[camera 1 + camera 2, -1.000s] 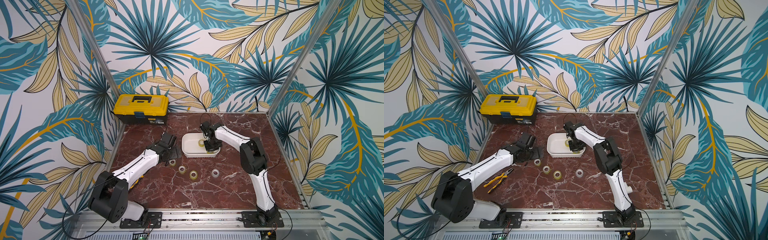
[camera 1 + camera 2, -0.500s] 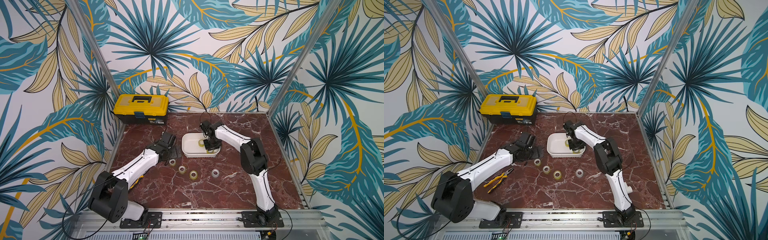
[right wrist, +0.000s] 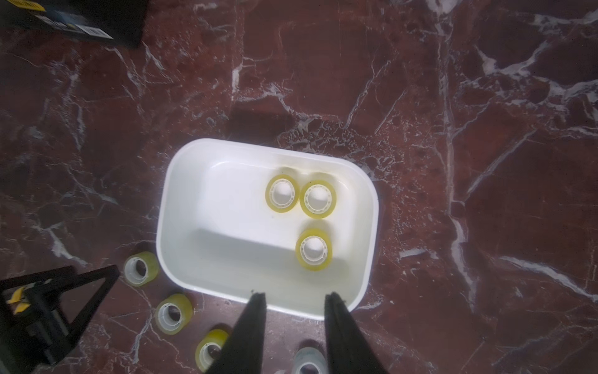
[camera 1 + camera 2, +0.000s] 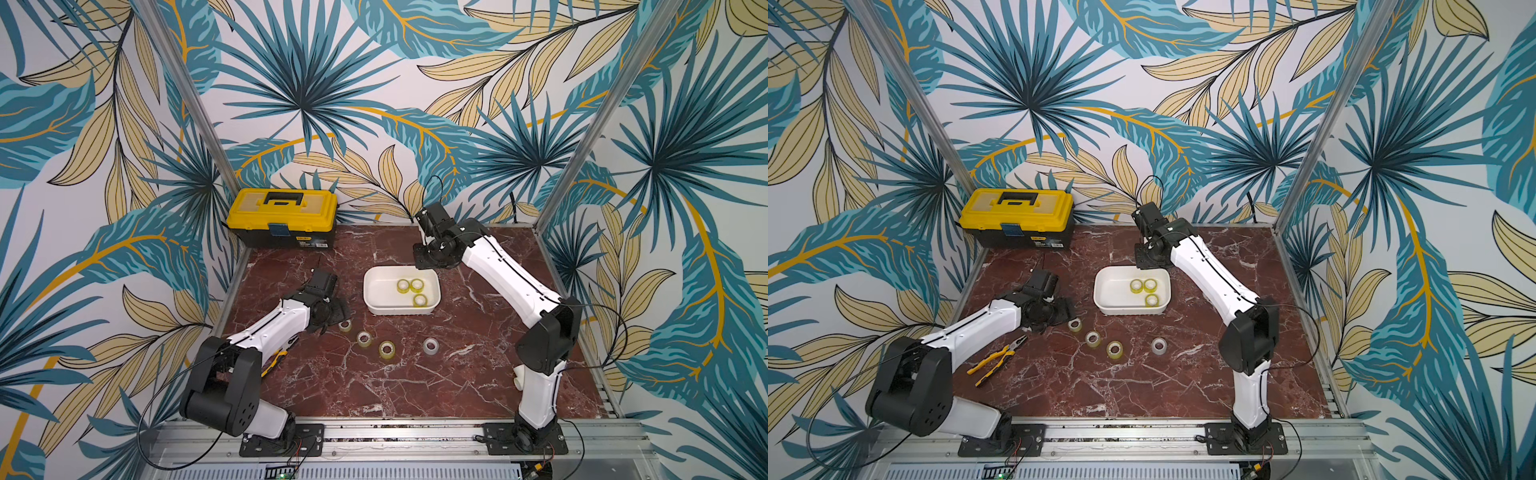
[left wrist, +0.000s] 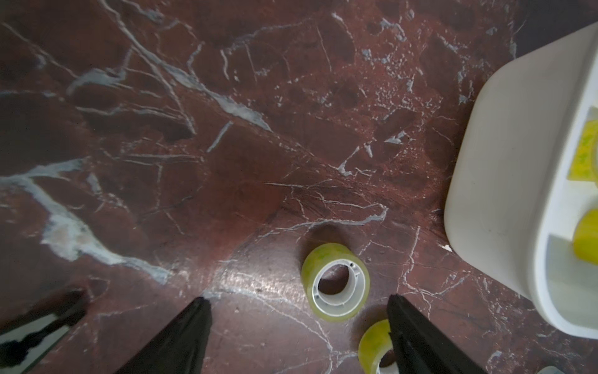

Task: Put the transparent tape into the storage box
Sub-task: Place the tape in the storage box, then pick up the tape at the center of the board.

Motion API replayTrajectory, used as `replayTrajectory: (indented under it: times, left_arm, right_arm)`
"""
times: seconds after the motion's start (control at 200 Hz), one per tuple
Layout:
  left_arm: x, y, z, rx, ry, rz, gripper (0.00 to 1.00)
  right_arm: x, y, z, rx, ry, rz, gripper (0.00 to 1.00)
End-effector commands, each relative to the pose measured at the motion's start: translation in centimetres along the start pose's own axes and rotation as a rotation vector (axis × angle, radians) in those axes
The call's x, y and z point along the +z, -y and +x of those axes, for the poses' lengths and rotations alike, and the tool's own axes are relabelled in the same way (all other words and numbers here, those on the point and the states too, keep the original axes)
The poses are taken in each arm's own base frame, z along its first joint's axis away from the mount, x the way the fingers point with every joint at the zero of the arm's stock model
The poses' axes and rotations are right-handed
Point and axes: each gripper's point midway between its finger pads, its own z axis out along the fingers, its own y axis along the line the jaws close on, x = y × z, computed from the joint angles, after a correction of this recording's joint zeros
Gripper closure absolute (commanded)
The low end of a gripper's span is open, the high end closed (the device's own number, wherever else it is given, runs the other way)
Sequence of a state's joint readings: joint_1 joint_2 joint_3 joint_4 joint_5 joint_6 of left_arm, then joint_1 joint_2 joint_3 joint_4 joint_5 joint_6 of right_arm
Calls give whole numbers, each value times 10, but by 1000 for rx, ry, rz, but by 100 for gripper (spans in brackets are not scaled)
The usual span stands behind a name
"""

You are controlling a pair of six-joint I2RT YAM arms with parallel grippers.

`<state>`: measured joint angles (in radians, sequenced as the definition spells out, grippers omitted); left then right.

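Above storage box (image 4: 399,309) | right gripper (image 3: 295,295) risen, parted, empty | three transparent tape (image 4: 417,285) rolls inside

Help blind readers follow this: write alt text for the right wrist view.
A white storage box on a red marble table holds three yellowish tape rolls. Four more rolls, one greyer, lie outside it. The right gripper's black fingers stand apart, holding nothing.
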<state>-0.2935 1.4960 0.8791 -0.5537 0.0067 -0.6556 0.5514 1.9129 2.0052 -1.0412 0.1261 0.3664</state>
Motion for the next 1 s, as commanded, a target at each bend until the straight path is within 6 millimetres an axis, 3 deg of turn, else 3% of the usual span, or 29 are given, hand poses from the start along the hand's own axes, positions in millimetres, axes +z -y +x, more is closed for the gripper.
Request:
replayTrajectory:
  times: [0.0,0.14,0.526,0.881,0.997]
  left_arm:
    - [12,4,2,2,-18,23,14]
    - [16,-3,8,-2,-34,-4,20]
    - [27,-18,22,-10,-53,-43,23]
    - [35,-14,12,-11,-30,-47,24]
    - [38,-15,13,-9,-38,-55,41]
  right_arm:
    - [2,3,18,3,-61,19,65]
    - [2,6,23,12,-70,30,65]
    - [6,6,30,7,-90,38,65]
    - [4,5,31,7,-89,32,65]
    - [4,5,31,8,-87,35,65]
